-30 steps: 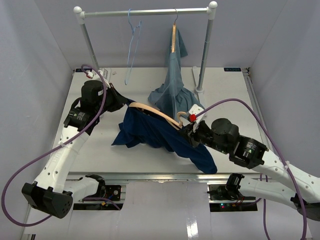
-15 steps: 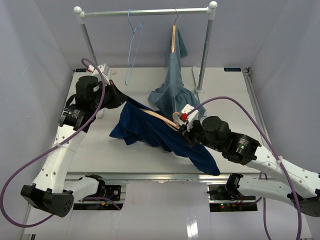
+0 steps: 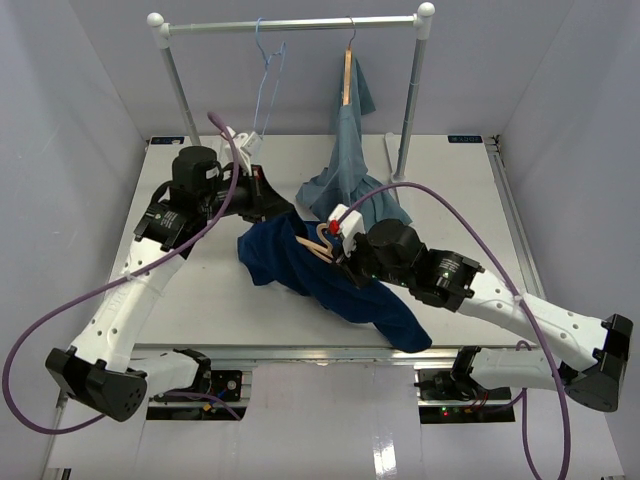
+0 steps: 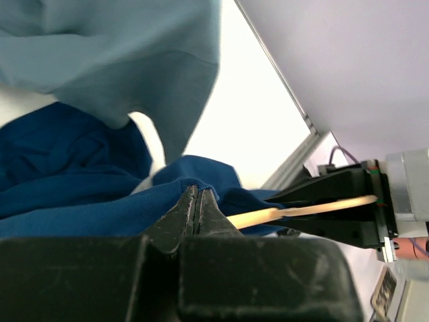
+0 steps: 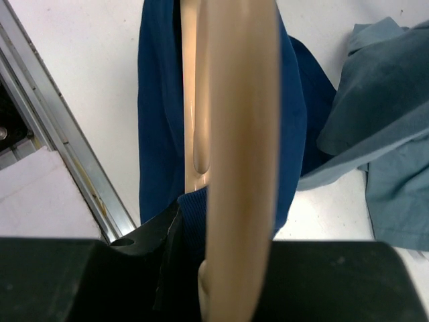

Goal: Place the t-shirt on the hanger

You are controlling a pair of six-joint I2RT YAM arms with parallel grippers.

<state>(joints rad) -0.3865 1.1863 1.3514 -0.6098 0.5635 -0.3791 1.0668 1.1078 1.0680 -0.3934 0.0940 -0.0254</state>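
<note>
Clutching the hanger (image 3: 313, 243), right claw (image 3: 333, 255) points its long axis into the t-shirt (image 3: 290, 262) (left claw (image 4: 198, 198) clamps cloth just beside the hanger's tip).

T-shirt (image 3: 300, 265) on table (image 3: 460, 190) centre, hanger (image 3: 316, 243) atop; second shirt (image 3: 346, 172) behind, under rail (image 3: 300, 24).

white perforated arms (image 3: 130, 300), black joints (image 3: 195, 168), black left claw (image 4: 198, 198) and right claw (image 4: 285, 213), purple cables (image 3: 100, 292)

Held both arms bent inward, wrists nearly facing each other at centre, with the left gripper (image 4: 196, 198) pinched fully shut and the right gripper (image 3: 327, 249) clamped too.
</note>
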